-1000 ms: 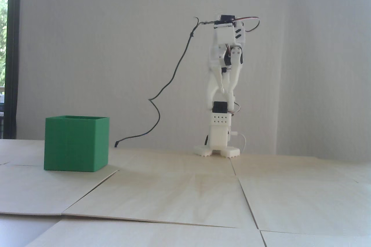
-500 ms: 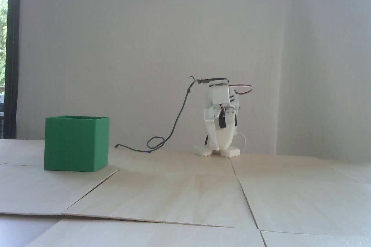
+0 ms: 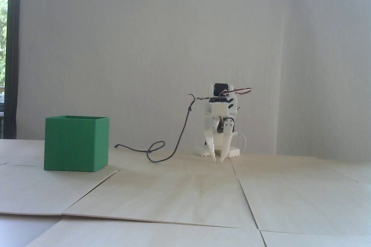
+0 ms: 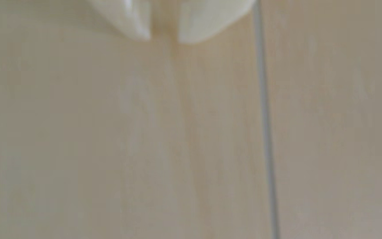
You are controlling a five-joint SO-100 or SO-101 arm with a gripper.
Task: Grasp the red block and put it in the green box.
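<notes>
Fixed view: green box point(image 3: 76, 144) on table point(image 3: 185, 197) left side; arm point(image 3: 220, 122) at far edge, right of box; cable point(image 3: 162, 151) between.

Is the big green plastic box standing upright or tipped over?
Upright: the green plastic box sits flat on the wooden table, open top facing up.

Green box point(image 3: 76, 143), cable point(image 3: 162, 150) on table point(image 3: 185, 197)

The solid-green, open-topped cube-shaped box point(image 3: 76, 143) at the left of the fixed view looks like matt plastic with faint fine ribbing on its sides. The desk point(image 3: 185, 197) is covered in pale, smooth wooden panels with soft grain and thin seams. The white claw point(image 3: 218, 159) near the centre looks like smooth plastic with a slight sheen in the wrist view point(image 4: 164, 39).
</notes>
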